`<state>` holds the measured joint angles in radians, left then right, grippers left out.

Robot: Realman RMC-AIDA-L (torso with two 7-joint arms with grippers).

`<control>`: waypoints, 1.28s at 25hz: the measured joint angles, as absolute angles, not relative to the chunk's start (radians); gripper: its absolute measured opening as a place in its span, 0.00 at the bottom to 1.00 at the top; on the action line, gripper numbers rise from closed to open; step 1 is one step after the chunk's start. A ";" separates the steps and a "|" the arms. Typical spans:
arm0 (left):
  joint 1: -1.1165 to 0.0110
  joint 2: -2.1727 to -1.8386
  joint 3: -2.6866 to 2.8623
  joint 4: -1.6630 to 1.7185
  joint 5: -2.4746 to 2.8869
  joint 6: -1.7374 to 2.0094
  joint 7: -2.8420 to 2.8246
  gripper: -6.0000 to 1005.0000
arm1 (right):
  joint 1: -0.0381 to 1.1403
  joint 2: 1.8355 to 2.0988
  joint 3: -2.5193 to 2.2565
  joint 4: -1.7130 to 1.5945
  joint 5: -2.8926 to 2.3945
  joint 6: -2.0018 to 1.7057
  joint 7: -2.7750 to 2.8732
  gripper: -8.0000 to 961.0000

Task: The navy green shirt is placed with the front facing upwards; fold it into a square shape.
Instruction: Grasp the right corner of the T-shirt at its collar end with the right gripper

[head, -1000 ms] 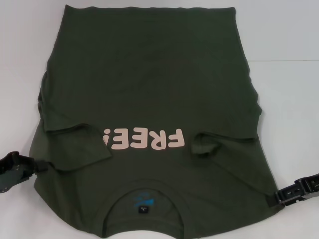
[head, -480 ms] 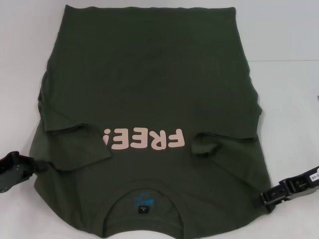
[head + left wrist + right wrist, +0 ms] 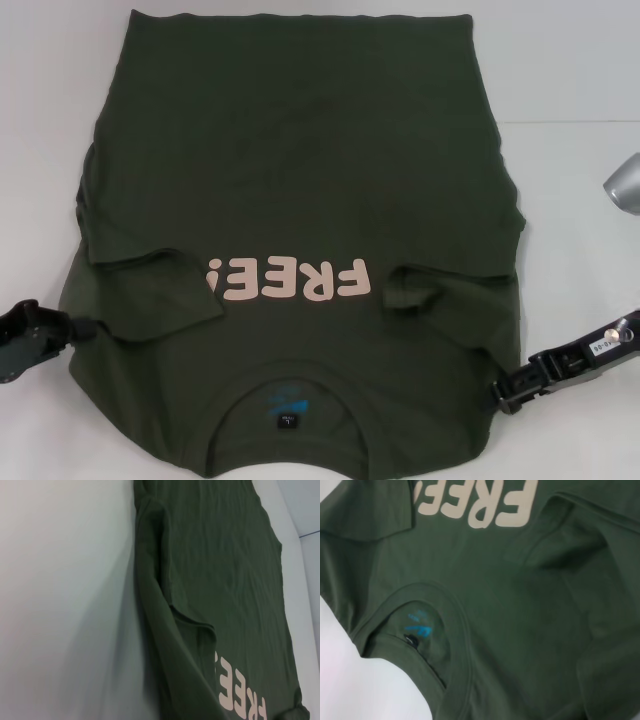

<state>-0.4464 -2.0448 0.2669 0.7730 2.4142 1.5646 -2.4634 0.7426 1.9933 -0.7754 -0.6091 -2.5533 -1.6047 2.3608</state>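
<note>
Head view shows the right gripper (image 3: 508, 392) at the edge of the navy green shirt (image 3: 300, 180), low on the shoulder side near the robot. Its black tips touch the cloth, but I cannot tell if they are open or pinched. The left gripper (image 3: 75, 332) sits at the other shoulder edge, by the folded-in sleeve (image 3: 160, 290), and I cannot tell its grip either.

The shirt lies flat on the white table (image 3: 580, 80), front up, collar (image 3: 285, 400) close to the robot, pink FREE! letters (image 3: 290, 280) in the middle.

What could go wrong, I think: if one claw grabs only the top layer, the shirt may bunch up. If one side lifts higher than the other, the fold may come out crooked, and the tucked sleeves could flop open.
</note>
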 joint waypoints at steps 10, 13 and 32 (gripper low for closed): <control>-0.446 -2.045 0.267 0.773 2.413 1.565 -2.462 0.03 | 0.752 2.002 -0.798 -0.609 -2.558 -1.604 2.377 0.64; -0.446 -2.045 0.267 0.773 2.412 1.565 -2.461 0.03 | 0.750 2.002 -0.798 -0.611 -2.559 -1.603 2.377 0.64; -0.446 -2.045 0.267 0.773 2.411 1.565 -2.459 0.03 | 0.752 2.003 -0.810 -0.605 -2.560 -1.562 2.396 0.09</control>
<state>-0.4464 -2.0448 0.2669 0.7730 2.4113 1.5647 -2.4589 0.7517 2.0033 -0.8101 -0.6045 -2.5603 -1.5622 2.3963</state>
